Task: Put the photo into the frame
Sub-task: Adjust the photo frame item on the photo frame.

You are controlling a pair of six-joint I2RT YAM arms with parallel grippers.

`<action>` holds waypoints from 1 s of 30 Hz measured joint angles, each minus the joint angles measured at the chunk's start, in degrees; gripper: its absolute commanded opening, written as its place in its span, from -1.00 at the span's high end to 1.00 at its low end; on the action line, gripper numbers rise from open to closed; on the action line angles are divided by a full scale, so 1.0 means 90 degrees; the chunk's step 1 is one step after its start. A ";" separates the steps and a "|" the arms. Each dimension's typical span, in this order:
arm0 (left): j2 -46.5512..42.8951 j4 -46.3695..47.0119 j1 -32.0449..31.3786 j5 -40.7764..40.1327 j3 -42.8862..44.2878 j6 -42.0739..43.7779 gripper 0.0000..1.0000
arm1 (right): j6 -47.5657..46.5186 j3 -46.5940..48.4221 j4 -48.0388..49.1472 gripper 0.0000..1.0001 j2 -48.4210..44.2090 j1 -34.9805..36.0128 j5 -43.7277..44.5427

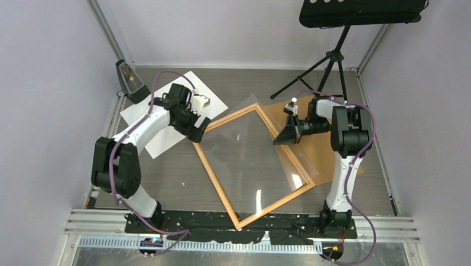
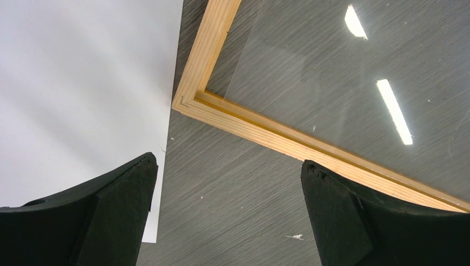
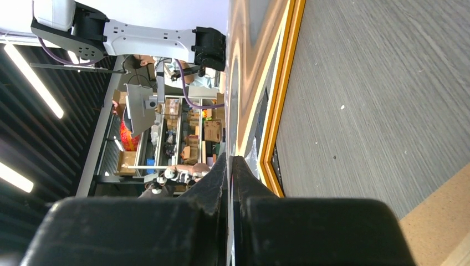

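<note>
A black music stand (image 1: 363,12) rises behind the brown backing board (image 1: 327,155) and clear sheet (image 1: 253,151).

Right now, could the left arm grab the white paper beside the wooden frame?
Probably yes: the left tool is open right at the edge of the photo, white side up, and nothing lies on it there. The frame lies just beside it.

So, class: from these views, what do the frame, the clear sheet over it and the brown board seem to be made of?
The frame: seemingly pale wood, grain lines visible, orange-tinted inner edge. The clear sheet: acrylic or glass, can't tell which; transparent, glossy, mirroring ceiling lights. The brown board: probably hardboard or card; flat, matte, uniform brown.
</note>
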 measured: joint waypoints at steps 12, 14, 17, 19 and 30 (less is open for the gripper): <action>0.0002 0.0000 0.0000 -0.0005 0.0000 -0.0005 -0.99 | 0.0262 0.0729 -0.0126 0.88 -0.0277 0.0053 0.0063; 0.0012 0.0000 0.0000 -0.0010 0.0000 -0.0005 -0.99 | 0.0367 0.0991 -0.0134 0.88 -0.0289 0.0053 0.0080; 0.0017 -0.0002 0.0000 -0.0053 0.0002 -0.0002 -0.99 | 0.0578 0.1406 -0.0146 0.88 -0.0289 0.0053 0.0155; 0.0017 -0.0002 0.0000 -0.0073 0.0002 -0.0002 -0.99 | 0.0777 0.1644 -0.0107 0.88 -0.0289 0.0053 0.0231; 0.0024 -0.0005 0.0002 -0.0170 0.0022 0.0010 -0.99 | 0.5068 0.0828 0.4090 0.89 -0.1443 0.0185 0.1447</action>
